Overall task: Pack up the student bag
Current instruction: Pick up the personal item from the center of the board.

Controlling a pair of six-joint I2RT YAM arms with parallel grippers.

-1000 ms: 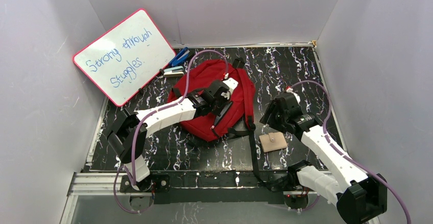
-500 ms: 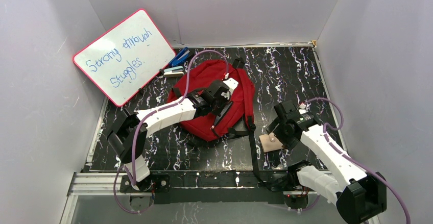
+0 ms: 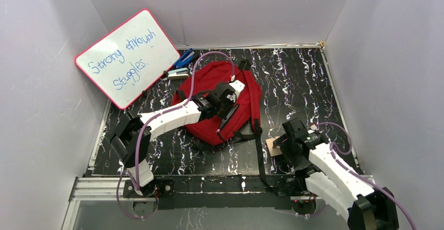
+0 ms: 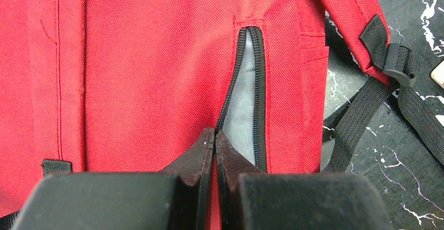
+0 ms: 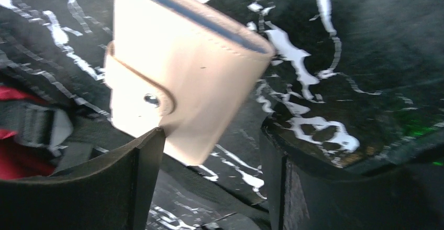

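A black table [image 3: 303, 73] veined in white is enclosed by pale grey walls [image 3: 262, 10] on three sides. Two arms are counted. Nearest, right of the student bag [image 3: 207, 75], one beige wallet [image 5: 183, 73] is straddled by the right gripper [image 5: 212, 135], whose jaws are held apart about its corner (no clamping is seen). The one bag is laid flat at mid-table, its zipper [image 4: 251, 83] partly opened on grey lining. The left gripper [image 4: 214, 135] is set at the zipper's open edge, jaws pressed together. Beyond the bag, leftward, one whiteboard [image 3: 125, 57] is propped against the wall, a blue object [image 3: 183, 59] beside it.
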